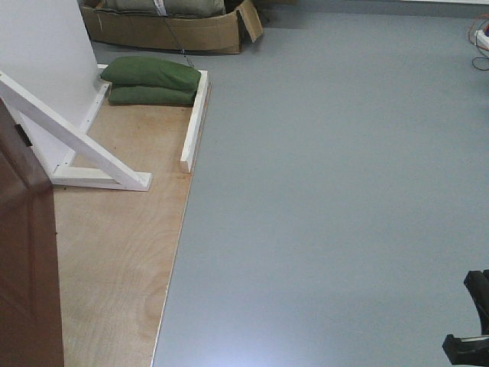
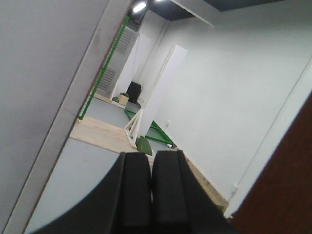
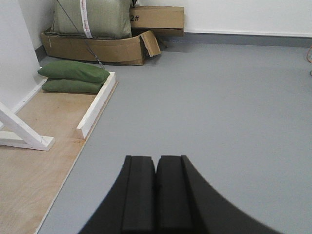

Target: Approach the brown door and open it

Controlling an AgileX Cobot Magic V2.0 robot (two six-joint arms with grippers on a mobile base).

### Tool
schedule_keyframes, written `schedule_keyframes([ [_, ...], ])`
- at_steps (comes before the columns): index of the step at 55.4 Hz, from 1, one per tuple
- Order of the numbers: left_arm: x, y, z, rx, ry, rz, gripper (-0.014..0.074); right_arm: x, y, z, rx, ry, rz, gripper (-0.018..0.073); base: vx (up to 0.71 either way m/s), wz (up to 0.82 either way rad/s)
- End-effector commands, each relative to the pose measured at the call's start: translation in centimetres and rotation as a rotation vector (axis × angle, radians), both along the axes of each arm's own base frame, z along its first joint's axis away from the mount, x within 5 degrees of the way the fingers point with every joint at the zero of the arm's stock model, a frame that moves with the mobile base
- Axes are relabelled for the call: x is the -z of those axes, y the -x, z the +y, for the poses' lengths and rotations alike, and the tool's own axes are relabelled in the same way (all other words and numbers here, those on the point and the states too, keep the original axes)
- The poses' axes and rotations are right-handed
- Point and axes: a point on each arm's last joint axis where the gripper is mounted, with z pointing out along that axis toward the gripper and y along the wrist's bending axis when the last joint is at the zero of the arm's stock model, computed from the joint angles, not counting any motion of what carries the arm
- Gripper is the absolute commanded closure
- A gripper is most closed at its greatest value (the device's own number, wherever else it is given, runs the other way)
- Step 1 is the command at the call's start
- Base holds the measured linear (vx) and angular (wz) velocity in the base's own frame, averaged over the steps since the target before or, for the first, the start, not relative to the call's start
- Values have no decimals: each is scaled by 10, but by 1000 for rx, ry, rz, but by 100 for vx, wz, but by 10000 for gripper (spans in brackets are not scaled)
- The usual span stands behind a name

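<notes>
The brown door (image 1: 27, 260) stood at about 8 o'clock in the front view, only its edge showing along the left border. In the left wrist view it filled the 4 o'clock corner.

Beside the door lay a plywood panel (image 1: 114, 245), and on it, near 9 o'clock, a white wooden brace (image 1: 72, 141) leaned against a white wall panel (image 1: 42, 53). At 11 o'clock two green sandbags (image 1: 150, 80) were stacked against a low white rail (image 1: 195, 118) that ran along the plywood's right edge. A cardboard box (image 1: 168, 27) sat beyond them toward 12 o'clock. From 12 round to 5 o'clock the grey floor (image 1: 328, 191) lay open, with cables (image 1: 480, 38) at 2 o'clock and a black part of the robot (image 1: 474, 321) at 4 o'clock.

The left gripper (image 2: 152, 161) had its pads pressed together and held nothing, a grey panel (image 2: 44, 73) close at its 10 o'clock. The right gripper (image 3: 156, 163) was likewise closed and empty, pointing over bare floor.
</notes>
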Motion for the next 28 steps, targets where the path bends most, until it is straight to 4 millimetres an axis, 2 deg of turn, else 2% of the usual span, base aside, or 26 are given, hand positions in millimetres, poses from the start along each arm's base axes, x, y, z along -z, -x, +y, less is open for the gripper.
schedule_keyframes([
  [1,-16,-13,-1,44,-49,-11,425,-6,-2,0,2,7,-79,559,0,0],
  [10,-17,-24,0,78,-11,-53,425,-6,-2,0,2,7,-79,559,0,0],
  [28,-15,-28,-2,135,34,-101,424,-6,-2,0,2,7,-84,559,0,0],
])
